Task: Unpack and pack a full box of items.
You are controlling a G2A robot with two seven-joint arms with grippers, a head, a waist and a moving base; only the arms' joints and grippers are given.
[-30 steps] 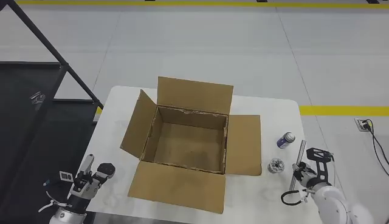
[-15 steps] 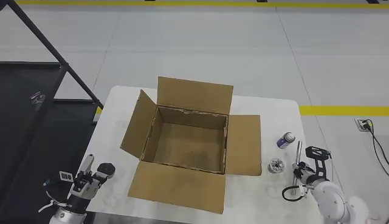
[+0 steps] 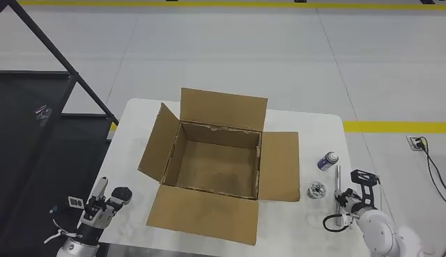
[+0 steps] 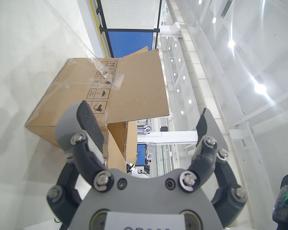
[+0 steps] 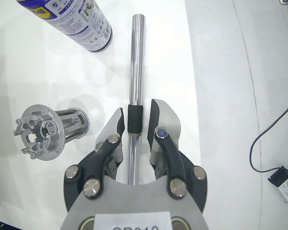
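Box: a cardboard box point(image 3: 279, 166) sits in the middle of the white tabletop point(image 3: 306, 128) with all four flaps folded out; its inside is bare brown cardboard.
Box from the left wrist view: a side wall point(image 4: 69, 92) with clear tape hanging loose from it and a raised flap above.
Left gripper: at the near left corner point(image 3: 118, 196), its fingers over the tabletop and well apart from the box.
Left fingers: spread wide point(image 4: 144, 120), with nothing between the pads and nothing touched.
Right gripper: at the near right edge of the tabletop point(image 3: 340, 203), pointing down over the rod point(image 5: 137, 107).
Right fingers: a little apart, one point(image 5: 153, 118) on each side of the rod; a thin gap shows on both sides, so they straddle it without clamping.
Rod: a polished metal bar point(image 5: 136, 60) lying near-to-far along the right edge point(image 3: 339, 180), with a black band point(image 5: 135, 120) sitting between the fingers.
Spray can: blue and white point(image 5: 62, 13), standing to the right of the box point(image 3: 328, 161), just left of the rod's far end.
Metal hub: a slotted silver part point(image 5: 50, 132), nearer than the can point(image 3: 317, 189) and left of the rod.
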